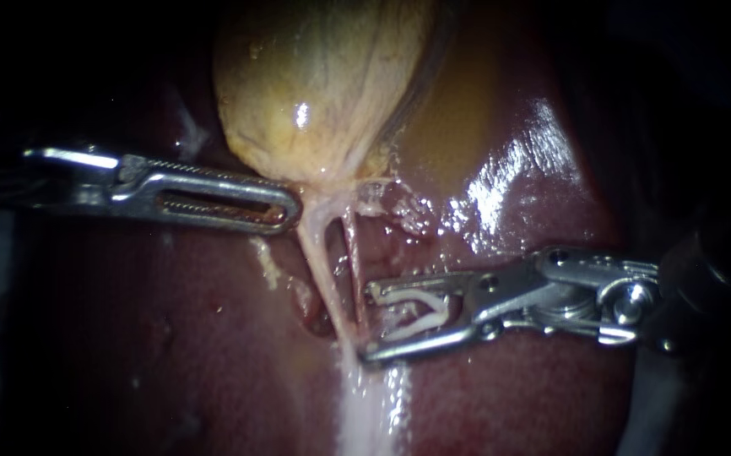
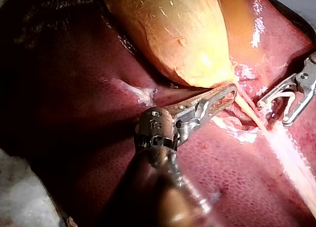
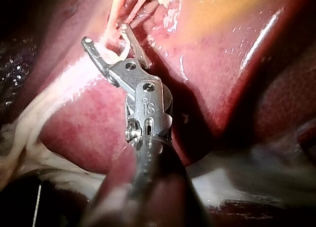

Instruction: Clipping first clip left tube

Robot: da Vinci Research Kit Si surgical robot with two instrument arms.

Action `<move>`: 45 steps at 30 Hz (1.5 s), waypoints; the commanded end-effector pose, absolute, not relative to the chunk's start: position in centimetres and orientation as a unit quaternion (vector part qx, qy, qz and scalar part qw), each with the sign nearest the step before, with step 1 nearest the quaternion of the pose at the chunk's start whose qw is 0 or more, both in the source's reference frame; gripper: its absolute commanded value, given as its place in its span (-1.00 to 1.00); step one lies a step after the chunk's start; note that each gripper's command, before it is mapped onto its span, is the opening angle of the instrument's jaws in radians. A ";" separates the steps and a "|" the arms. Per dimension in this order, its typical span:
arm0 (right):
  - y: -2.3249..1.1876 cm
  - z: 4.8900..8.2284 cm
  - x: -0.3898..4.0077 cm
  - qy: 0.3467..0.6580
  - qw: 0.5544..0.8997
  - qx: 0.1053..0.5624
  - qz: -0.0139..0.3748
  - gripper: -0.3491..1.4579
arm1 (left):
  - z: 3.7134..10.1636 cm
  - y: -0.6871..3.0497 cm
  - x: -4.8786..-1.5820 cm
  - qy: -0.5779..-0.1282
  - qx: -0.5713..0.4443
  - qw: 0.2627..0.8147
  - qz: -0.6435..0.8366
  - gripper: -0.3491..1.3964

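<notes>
Spread apart, the jaws of my silvery right instrument [image 1: 367,323] are carrying a white, open-legged clip [image 1: 416,314] and are not closing on either tube. Their tips are sitting just short of the pale, whitish, cord-like left tube [image 1: 319,262], which is running down from under the yellow, bulging gallbladder [image 1: 315,84] across the glossy dark-red liver [image 1: 509,177]. A thinner reddish right tube [image 1: 354,262] is lying just beside it, nearer those tips. In the right wrist view a pale tube is crossing the gap between the jaws; which one, I cannot tell. My left instrument [image 1: 291,207], its slotted metal jaws pressed together, is pinching the pale neck tissue [image 1: 323,196] at the top of the left tube.
</notes>
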State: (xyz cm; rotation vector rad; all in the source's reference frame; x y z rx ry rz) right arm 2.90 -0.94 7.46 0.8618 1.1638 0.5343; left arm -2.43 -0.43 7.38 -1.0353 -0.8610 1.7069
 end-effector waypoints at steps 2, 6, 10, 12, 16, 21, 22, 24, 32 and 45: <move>-0.94 7.46 2.90 0.527 0.716 0.390 0.241 -0.07 | 7.38 -0.43 -2.43 -0.350 -0.421 0.465 0.695 -1.00; -0.94 7.45 2.92 0.528 0.715 0.391 0.240 -0.07 | 7.38 -0.43 -2.43 -0.350 -0.421 0.465 0.695 -1.00; -0.95 7.45 2.95 0.529 0.715 0.389 0.238 -0.07 | 7.38 -0.43 -2.43 -0.350 -0.421 0.465 0.695 -1.00; -0.94 7.45 2.97 0.529 0.715 0.389 0.239 -0.07 | 7.38 -0.43 -2.43 -0.350 -0.421 0.465 0.695 -1.00; -0.94 7.46 3.03 0.529 0.716 0.388 0.240 -0.07 | 7.38 -0.43 -2.43 -0.350 -0.421 0.465 0.695 -1.00; -0.94 7.50 3.09 0.530 0.717 0.386 0.238 -0.07 | 7.38 -0.43 -2.43 -0.350 -0.421 0.465 0.695 -1.00; -0.94 7.51 3.10 0.530 0.717 0.385 0.238 -0.07 | 7.37 -0.43 -2.43 -0.350 -0.421 0.465 0.695 -1.00; -0.94 7.54 3.12 0.530 0.717 0.385 0.238 -0.07 | 7.37 -0.43 -2.43 -0.350 -0.421 0.465 0.695 -1.00; -0.98 7.62 3.22 0.530 0.718 0.382 0.238 -0.07 | 7.37 -0.43 -2.44 -0.350 -0.421 0.466 0.695 -1.00; -1.00 7.73 3.34 0.529 0.721 0.378 0.240 -0.07 | 7.36 -0.44 -2.45 -0.350 -0.421 0.466 0.695 -1.00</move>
